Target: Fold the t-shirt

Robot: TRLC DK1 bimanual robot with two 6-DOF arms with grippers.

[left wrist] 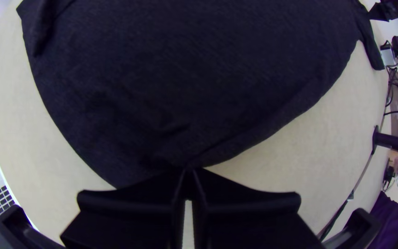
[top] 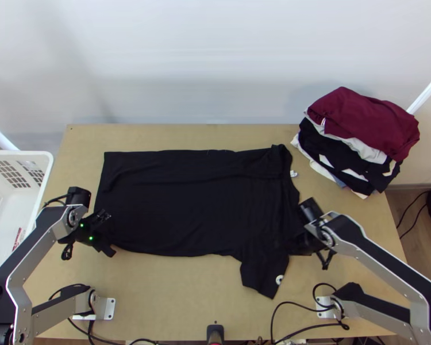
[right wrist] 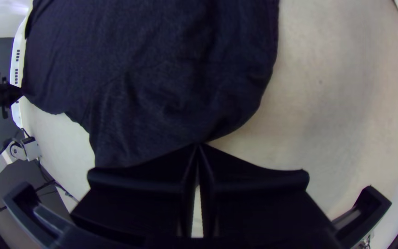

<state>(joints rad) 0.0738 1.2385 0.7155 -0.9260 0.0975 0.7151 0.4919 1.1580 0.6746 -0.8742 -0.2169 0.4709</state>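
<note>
On the wooden table before a pale backdrop lies the t-shirt.

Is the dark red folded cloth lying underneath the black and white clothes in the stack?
No, the dark red cloth lies on top of the black and white clothes.
</note>
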